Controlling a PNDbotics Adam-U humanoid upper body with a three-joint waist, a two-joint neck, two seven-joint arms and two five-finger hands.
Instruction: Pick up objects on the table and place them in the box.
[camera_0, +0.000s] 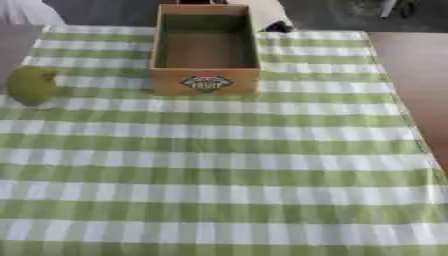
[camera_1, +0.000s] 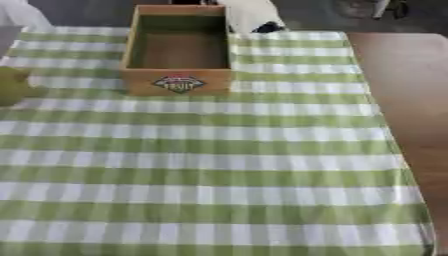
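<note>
Green checked tablecloth (camera_0: 227, 165), green fruit (camera_0: 32, 85) left of open wooden box (camera_0: 206, 82), no fingers visible

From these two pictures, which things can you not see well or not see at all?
- Green fruit: whole in the left eye view; in the right eye view the left edge cuts it off.
- Box: its floor looks bare, but the near wall hides the nearest strip of it in both views.
- Label on the box front: blurred; its small print is unreadable.
- The robot's hands: in neither view.
- Black and white thing behind the box: too unclear to identify.
</note>
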